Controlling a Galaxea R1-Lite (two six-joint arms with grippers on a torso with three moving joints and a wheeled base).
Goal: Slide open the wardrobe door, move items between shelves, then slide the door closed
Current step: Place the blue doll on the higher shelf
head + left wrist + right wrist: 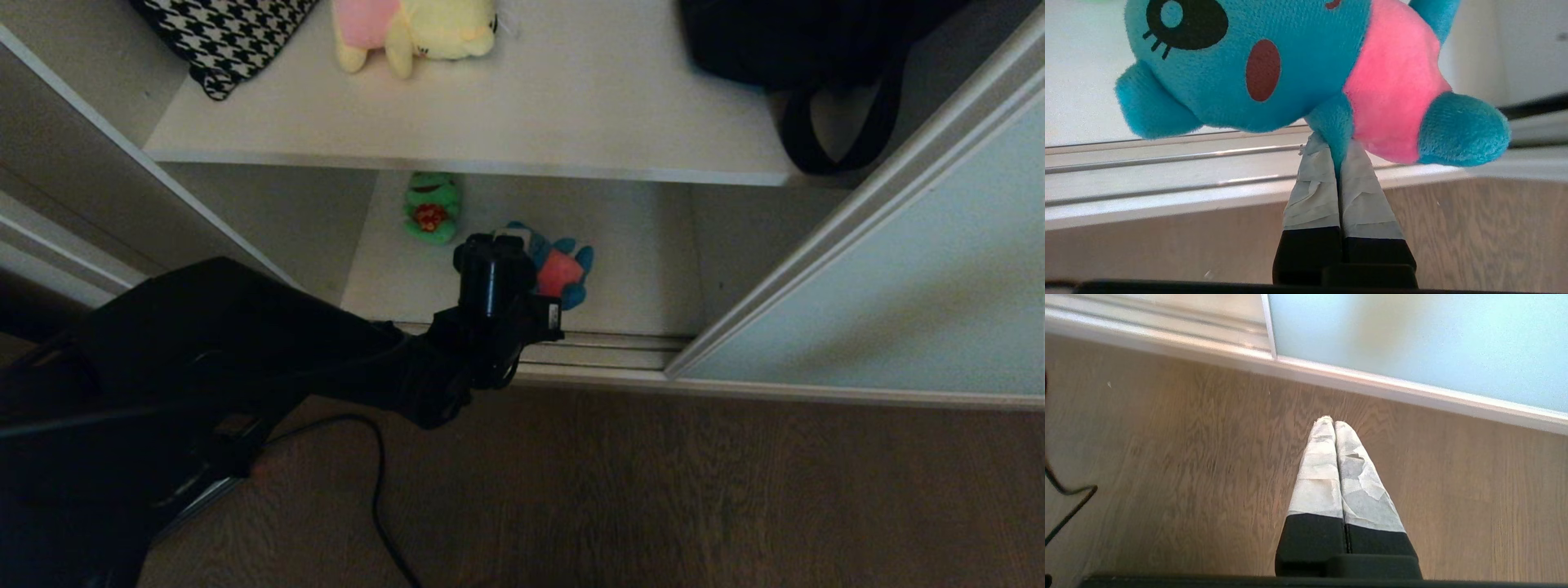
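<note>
Door (898, 278) slid open. Step: moving item between shelves. Left gripper (1340, 157) clamped on blue plush (1290, 65) limb, plush at lower shelf (645, 269) front edge, over track. Next: lift to upper shelf (571, 106), release beside yellow plush (416, 33). Right gripper (1333, 426) closed, empty, over floor.

The wardrobe has two off-white shelves. On the upper shelf (571, 106) lie a pale yellow plush toy (424, 33) with a pink part, a black-and-white houndstooth cushion (224, 37) at the left, and a black bag (800, 41) at the right, whose strap hangs over the front edge. On the lower shelf (637, 261) a small green plush toy (431, 208) lies toward the back. In front of the wardrobe is the brown wooden floor (694, 490), and a black cable (377, 482) lies on it.
</note>
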